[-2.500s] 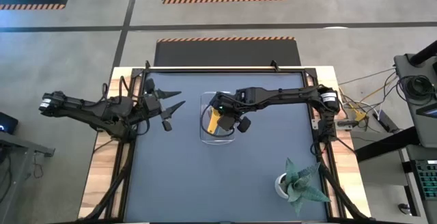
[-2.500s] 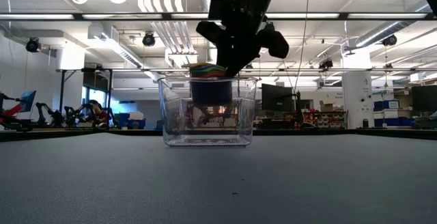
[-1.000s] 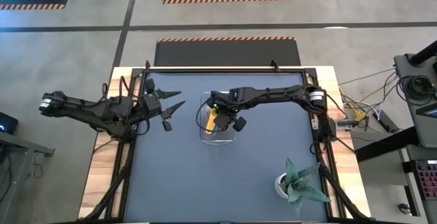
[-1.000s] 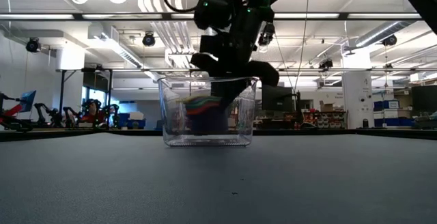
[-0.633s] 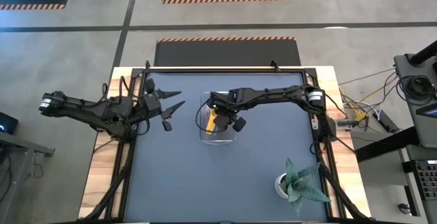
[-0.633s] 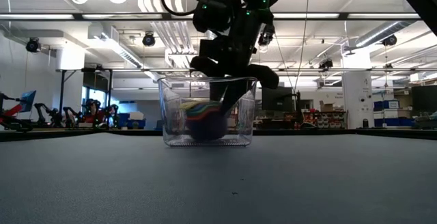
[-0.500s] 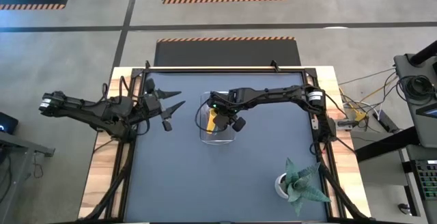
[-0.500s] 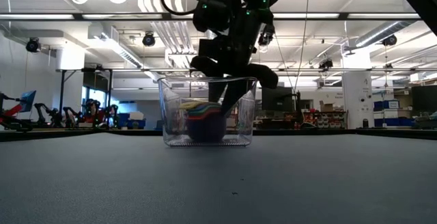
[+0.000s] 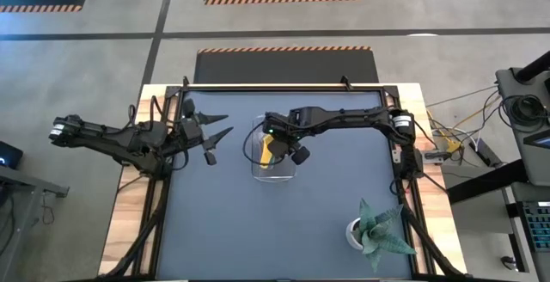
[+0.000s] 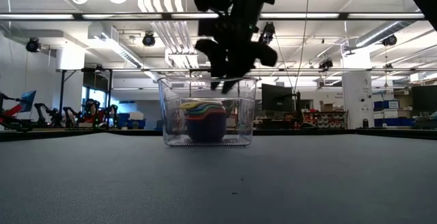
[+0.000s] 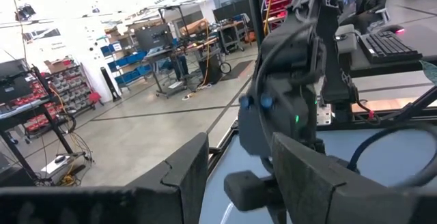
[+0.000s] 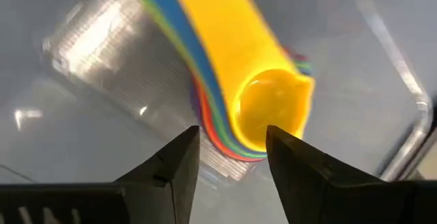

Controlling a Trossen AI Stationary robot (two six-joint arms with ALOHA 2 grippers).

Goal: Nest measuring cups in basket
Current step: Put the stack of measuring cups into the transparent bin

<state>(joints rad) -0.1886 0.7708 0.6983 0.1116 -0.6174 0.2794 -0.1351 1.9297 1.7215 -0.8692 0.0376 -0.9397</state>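
The nested measuring cups (image 10: 205, 118), yellow innermost, are seen resting on the floor of the clear basket (image 10: 171, 115) at frame centre, w/ nothing gripping them. The right gripper (image 10: 224, 82) is held just above the rim, fingers parted & empty, presumably post-release. The left gripper (image 9: 213, 131) is parked upper left, fingers spread, idle.

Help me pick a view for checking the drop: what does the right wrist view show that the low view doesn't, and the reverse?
Only the right wrist view shows the yellow cup nested on top, handles fanned beneath, seen between the right gripper's spread fingers. Only the low view shows the measuring cups sitting on the basket's floor, with that gripper above the rim and clear of them. Both show the stack inside the clear basket and nothing gripped.
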